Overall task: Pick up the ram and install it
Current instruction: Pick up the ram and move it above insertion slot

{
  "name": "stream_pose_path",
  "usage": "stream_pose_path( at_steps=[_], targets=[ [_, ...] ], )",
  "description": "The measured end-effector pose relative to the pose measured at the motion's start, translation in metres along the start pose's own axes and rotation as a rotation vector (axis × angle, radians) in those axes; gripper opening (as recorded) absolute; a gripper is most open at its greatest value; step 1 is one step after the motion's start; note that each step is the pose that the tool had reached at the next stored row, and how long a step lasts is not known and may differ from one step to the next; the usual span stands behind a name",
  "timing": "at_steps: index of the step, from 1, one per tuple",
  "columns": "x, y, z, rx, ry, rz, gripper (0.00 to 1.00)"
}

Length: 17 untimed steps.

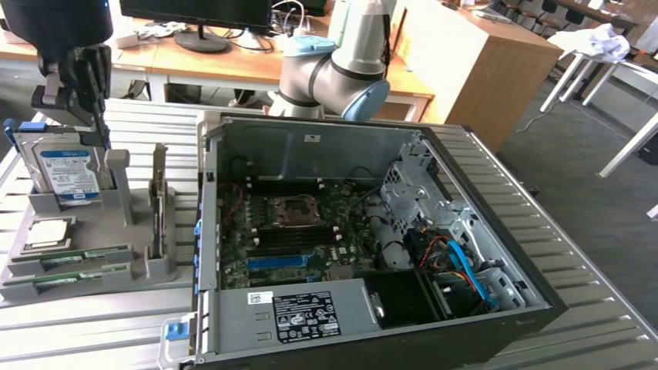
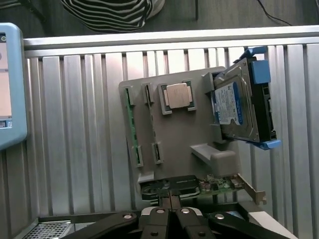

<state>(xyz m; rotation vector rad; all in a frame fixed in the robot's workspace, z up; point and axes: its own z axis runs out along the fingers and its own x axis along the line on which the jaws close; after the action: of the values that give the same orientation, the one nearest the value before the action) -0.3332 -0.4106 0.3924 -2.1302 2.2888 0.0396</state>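
Note:
A ram stick (image 1: 74,280), thin and green, lies in the front slot of the grey holder (image 1: 144,270). A second green stick (image 1: 80,258) lies in the slot behind it. In the wrist view one ram stick (image 2: 132,127) runs along the holder's outer slot; I cannot tell whether the slot beside it is filled. My gripper (image 1: 98,132) hangs above the holder, to one side of the hard drive, well clear of both sticks. Its fingers (image 2: 168,201) are pressed together with nothing between them.
The hard drive (image 1: 67,173) stands upright in the holder, with a square silver processor (image 1: 52,231) before it and an upright expansion card (image 1: 159,202) beside it. An open computer case (image 1: 494,223) shows the motherboard (image 1: 298,223). Striped clothing (image 2: 107,12) shows past the table edge.

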Motion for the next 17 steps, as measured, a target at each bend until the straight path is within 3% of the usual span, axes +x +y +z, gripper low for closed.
stream_pose_path(
  at_steps=[13,17],
  targets=[
    [0.0000,0.0000,0.0000,-0.0026,0.0019,-0.094,0.10],
    [0.0000,0.0000,0.0000,-0.0027,0.0019,-0.099,0.10]
  ],
)
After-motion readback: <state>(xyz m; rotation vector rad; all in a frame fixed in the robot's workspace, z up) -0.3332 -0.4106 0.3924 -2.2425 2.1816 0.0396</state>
